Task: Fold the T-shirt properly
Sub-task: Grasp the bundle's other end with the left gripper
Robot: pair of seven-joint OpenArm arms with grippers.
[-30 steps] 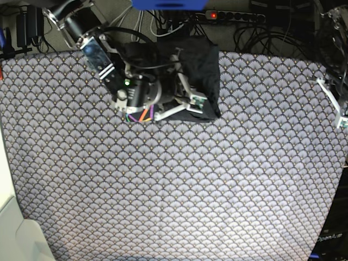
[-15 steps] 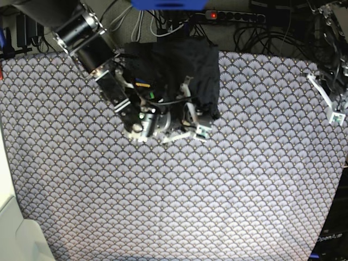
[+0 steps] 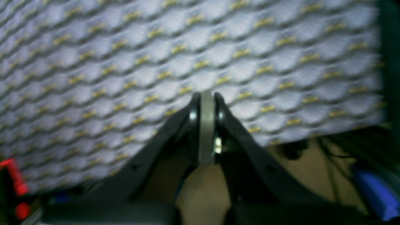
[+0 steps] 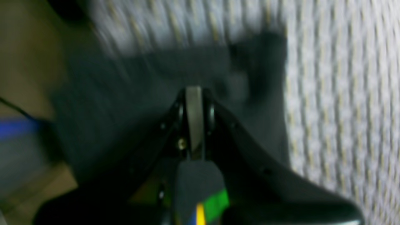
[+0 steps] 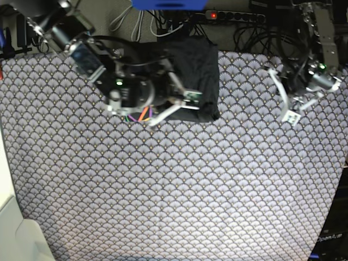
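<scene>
- Dark charcoal soft-fabric T-shirt (image 5: pixel 196 70) found folded into a flat, roughly rectangular shape at the far edge of the worktop, about mid-way along it, partly overhanging the back edge; bright multicoloured print visible at its near-left part, sleeves and hem not distinguishable.
- Grey-white fan-patterned tablecloth (image 5: pixel 179 190) covers the worktop; near half carries nothing.
- Right gripper (image 5: pixel 182 103) positioned over the near-left flank of the shirt, overlapping the dark fabric in the base view.
- Wrist view of the same tool: right gripper (image 4: pixel 193 93) jaws pressed together, dark cloth directly beyond the tips; picture blurred, so cannot tell whether any fabric is pinched between them or merely lies behind.
- Left gripper (image 5: pixel 288 100) stationed toward the far right corner, well apart from the shirt, over bare cloth.
- Wrist view confirms: left gripper (image 3: pixel 207 100) jaws closed flat against each other, nothing held, only patterned cloth beneath.
- Step in hand, judged: folding, already well along. Garment already lies folded in a flat rectangle.
- Next move, judged: secure an edge or corner of the folded shirt, draw it toward the worktop centre, bring the left tool in to the opposite side, then smooth before any further fold.
- Risk, judged: a single-point pull likely to drag the folded shirt as a whole.
</scene>
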